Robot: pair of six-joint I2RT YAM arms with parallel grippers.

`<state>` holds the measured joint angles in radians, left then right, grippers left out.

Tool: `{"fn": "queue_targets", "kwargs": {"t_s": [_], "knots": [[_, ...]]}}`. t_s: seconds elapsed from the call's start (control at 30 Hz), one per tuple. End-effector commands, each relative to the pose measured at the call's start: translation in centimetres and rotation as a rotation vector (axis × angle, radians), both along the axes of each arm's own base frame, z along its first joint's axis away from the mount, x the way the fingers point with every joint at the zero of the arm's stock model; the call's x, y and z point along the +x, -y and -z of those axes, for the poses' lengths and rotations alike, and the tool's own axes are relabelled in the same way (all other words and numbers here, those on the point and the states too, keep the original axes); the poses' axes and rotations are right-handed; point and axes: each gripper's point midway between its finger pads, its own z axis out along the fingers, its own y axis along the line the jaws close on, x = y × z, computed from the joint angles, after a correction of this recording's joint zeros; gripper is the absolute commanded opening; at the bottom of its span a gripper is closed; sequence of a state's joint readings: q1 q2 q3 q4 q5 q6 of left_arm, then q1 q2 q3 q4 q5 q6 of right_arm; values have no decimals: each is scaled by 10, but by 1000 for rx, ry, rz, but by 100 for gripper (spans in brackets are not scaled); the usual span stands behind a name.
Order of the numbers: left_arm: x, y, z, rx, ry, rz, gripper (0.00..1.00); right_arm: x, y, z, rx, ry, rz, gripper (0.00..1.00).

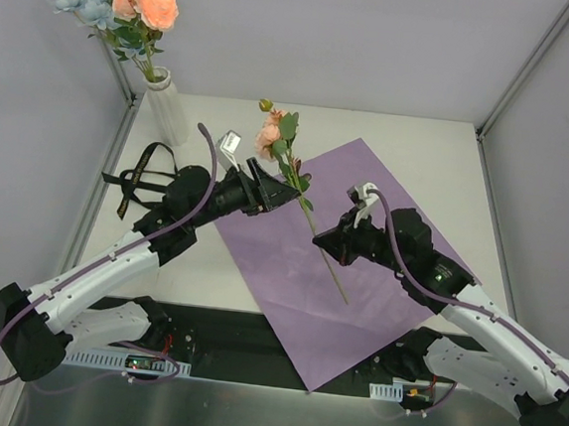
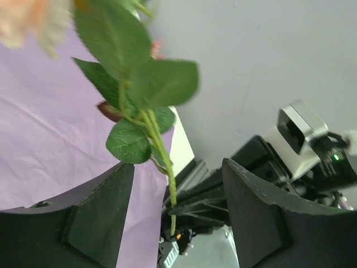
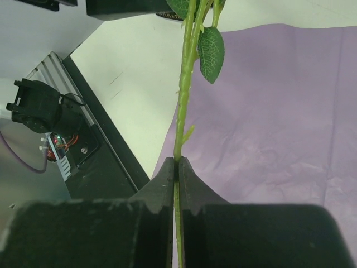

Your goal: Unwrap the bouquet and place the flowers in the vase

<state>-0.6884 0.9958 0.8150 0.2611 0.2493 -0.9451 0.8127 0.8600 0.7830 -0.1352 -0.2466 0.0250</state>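
The bouquet is undone: its purple paper (image 1: pixel 357 299) lies flat on the table. One of the flowers, a peach rose (image 1: pixel 269 137) with green leaves (image 2: pixel 162 84), is held up over the paper. My right gripper (image 1: pixel 320 238) is shut on its stem (image 3: pixel 181 111), low down. My left gripper (image 1: pixel 288 191) is open higher up, with the stem (image 2: pixel 167 173) between its fingers (image 2: pixel 106 212) and touching neither. The white ribbed vase (image 1: pixel 165 103) stands at the back left and holds several flowers (image 1: pixel 143 6).
A black ribbon (image 1: pixel 138 175) lies loose on the table to the left of my left arm, below the vase. Grey walls close in the back and both sides. The dark base rail (image 3: pixel 106 156) runs along the near edge.
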Motion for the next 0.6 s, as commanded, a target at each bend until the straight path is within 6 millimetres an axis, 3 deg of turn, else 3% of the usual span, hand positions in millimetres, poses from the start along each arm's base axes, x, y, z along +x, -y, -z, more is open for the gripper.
{"fn": "queue_targets", "kwargs": {"t_s": [0.0,0.3,0.57], "knots": [[15,-3,-20,-17,17,-85,62,-1,-1,-21,40,114,-19,1],[31,9,-22,22,8,-85,49,-5,-2,-18,20,130,-39,1],[40,1,-31,63,94,-138,11,-6,-3,-14,-1,133,-53,1]]}}
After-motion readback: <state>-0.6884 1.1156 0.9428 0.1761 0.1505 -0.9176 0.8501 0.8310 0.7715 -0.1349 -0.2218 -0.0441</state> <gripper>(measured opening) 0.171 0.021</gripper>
